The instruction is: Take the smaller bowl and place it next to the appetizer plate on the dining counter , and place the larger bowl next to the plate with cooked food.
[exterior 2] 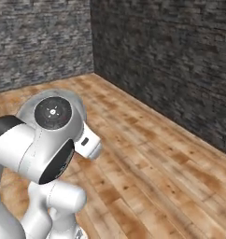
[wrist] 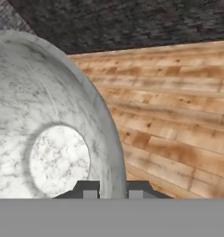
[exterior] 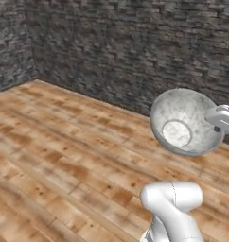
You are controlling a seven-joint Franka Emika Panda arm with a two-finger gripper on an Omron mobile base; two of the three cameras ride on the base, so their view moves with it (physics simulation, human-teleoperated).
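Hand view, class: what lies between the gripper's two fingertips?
The larger bowl's rim wall. In the hand view the gripper is shut on it, one tip inside the bowl, one outside.

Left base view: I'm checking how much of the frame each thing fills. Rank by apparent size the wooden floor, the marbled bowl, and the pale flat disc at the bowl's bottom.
1. wooden floor, largest by far.
2. larger bowl, held tilted at the gripper; it hangs nearer the camera than the floor beneath it, so it looks bigger than it would set down.
3. pale flat bottom, smallest, inside the bowl.
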